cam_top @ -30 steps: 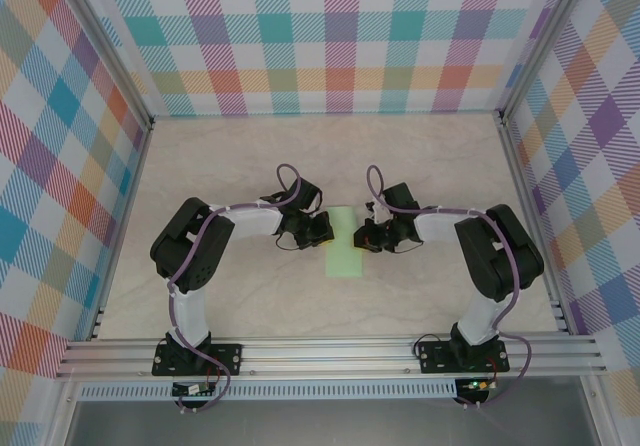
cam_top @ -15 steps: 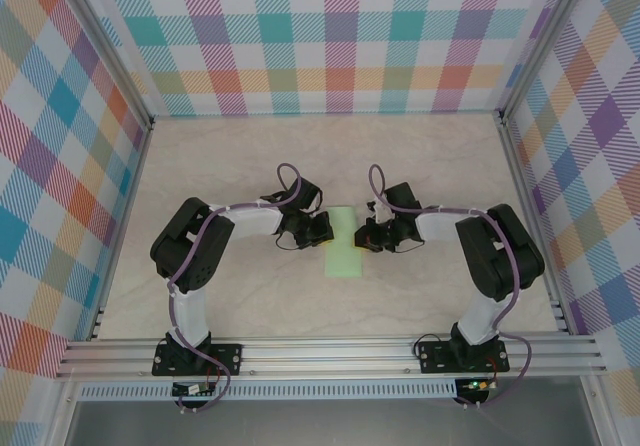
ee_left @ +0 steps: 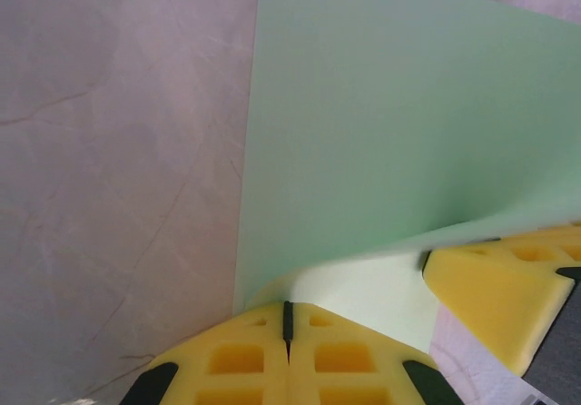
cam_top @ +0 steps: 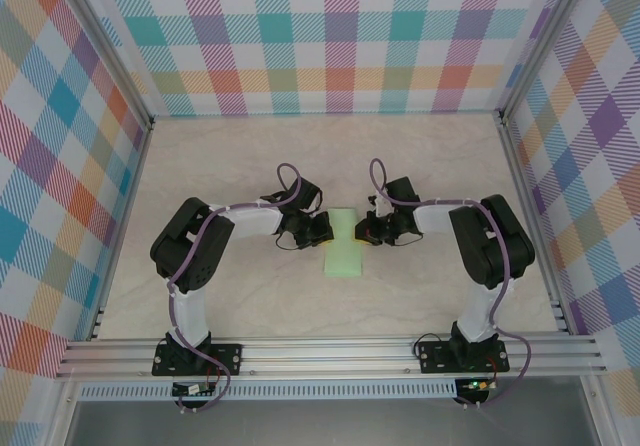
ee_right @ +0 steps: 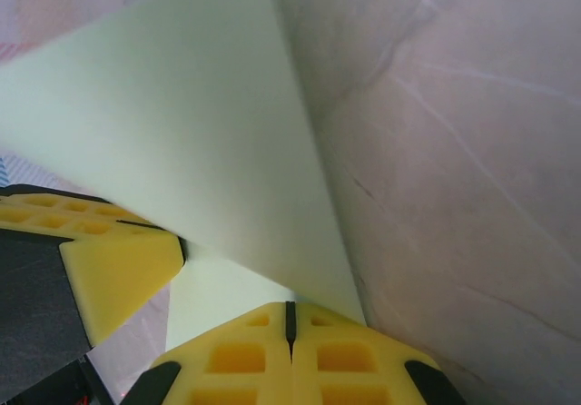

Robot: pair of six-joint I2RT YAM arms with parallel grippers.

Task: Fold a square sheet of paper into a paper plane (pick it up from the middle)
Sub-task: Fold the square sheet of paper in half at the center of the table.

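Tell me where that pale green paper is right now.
In the top view the green paper sits at the table's middle, between the left jaws and the right jaws, which are both shut on its side edges.

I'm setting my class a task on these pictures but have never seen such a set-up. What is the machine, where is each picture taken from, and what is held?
Two robot arms are bolted at the near edge of a pale table, inside checked walls. The wide picture looks down from above and behind them. The other two come from a camera on each wrist, so the yellow fingers at the bottom are that arm's own. One thing lies on the table: a pale green paper. The left gripper and the right gripper face each other about halfway along its length, both shut, each apparently pinching an edge, so the paper curls up off the table.
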